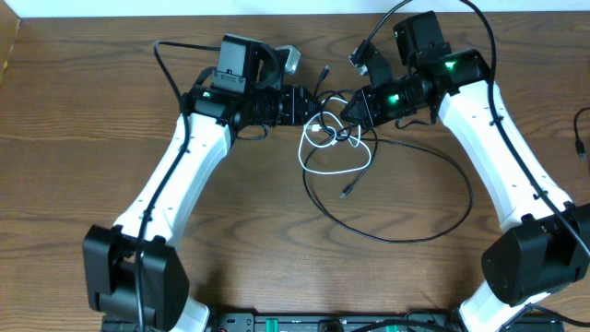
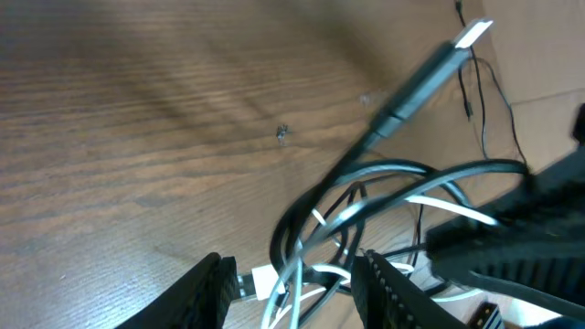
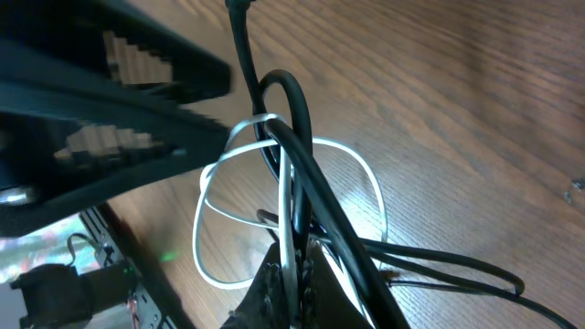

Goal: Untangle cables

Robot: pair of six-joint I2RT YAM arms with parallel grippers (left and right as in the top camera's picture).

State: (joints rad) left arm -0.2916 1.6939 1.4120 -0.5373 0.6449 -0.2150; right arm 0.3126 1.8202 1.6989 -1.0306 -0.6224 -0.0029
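Found the black cable [image 1: 467, 189] and the white cable [image 1: 336, 172] knotted together above the table [image 1: 83, 138], toward its far middle, right between the two grippers. Saw the left gripper [image 1: 309, 103] with jaws well apart, its fingers [image 2: 208, 291] straddling the knot without pinching it, strands of both cables passing through the gap. Saw the right gripper [image 1: 348, 112] with jaws closed tight on the black cable, a white strand seemingly caught alongside. Noted the grippers nearly tip to tip over the knot. Traced the white cable into a loop hanging in the air just nearer than the knot. Followed the black cable out in a wide arc to the right and back, ending in a plug [image 1: 347, 192] near the white loop. Spotted a second plug [image 2: 416, 91], black with a silver tip, pointing away past the left fingers.
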